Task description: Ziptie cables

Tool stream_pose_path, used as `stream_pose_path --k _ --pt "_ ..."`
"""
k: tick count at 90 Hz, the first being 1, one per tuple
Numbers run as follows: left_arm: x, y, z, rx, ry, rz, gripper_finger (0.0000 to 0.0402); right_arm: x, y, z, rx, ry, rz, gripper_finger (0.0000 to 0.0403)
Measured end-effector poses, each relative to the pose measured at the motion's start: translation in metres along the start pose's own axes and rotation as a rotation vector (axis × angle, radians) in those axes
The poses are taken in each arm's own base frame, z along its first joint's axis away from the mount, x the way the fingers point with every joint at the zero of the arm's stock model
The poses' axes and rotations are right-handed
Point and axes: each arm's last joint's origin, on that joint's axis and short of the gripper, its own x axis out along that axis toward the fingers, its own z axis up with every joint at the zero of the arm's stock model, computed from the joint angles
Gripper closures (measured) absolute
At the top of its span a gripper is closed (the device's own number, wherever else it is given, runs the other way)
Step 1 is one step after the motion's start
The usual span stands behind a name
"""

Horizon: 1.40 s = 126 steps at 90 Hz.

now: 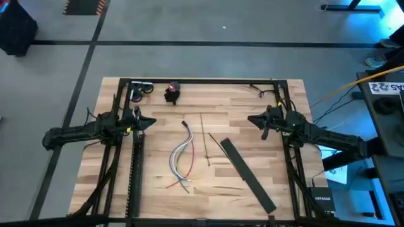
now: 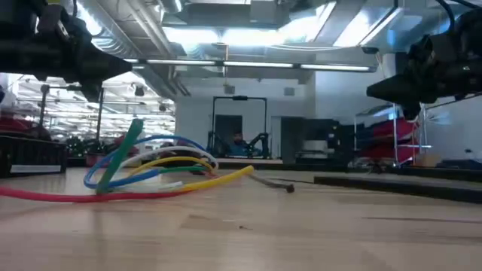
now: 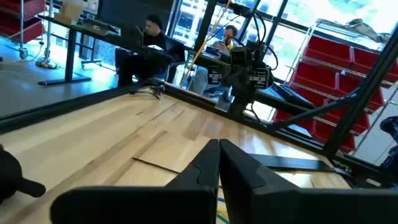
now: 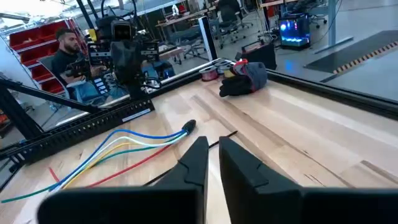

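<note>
Setting: open-plan robotics lab/workshop. Evidence: butcher-block wooden surface (image 1: 158, 126) inside a black metal frame (image 1: 202, 82); grey floor with taped lines (image 1: 208, 43); exposed ceiling ducts and strip lights (image 2: 226, 64); red parts-bin racks (image 3: 348, 68); people seated at desks with monitors (image 3: 152, 37); office chairs further back.

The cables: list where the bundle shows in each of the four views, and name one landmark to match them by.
High view: the cables lie mid-table, between both arms.
Low view: coloured loops at left, on the tabletop.
Left wrist view: only a sliver of yellow and blue shows beside the fingers.
Right wrist view: strands fan out at lower left.
Shared landmark: the bundle's dark bound end, also seen in the right wrist view.
</note>
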Motion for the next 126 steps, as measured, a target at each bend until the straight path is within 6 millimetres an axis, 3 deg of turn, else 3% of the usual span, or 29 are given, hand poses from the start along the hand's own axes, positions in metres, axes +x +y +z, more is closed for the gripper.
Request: stream_pose_path --k 85,107,126 --pt "0.0 0.0 0.001 -0.002 -0.01 -0.002 0.0398 0.0 0.0 0.0 0.0 0.0 0.0 0.037" --pt "-0.003 -0.007 0.023 -0.153 -0.219 -0.083 0.0398 0.0 0.0 0.0 0.0 0.001 0.0 0.037" --pt "0.0 -0.019 0.069 -0.086 -0.203 -0.003 0.0401 0.0 0.0 0.0 0.0 0.001 0.0 0.037"
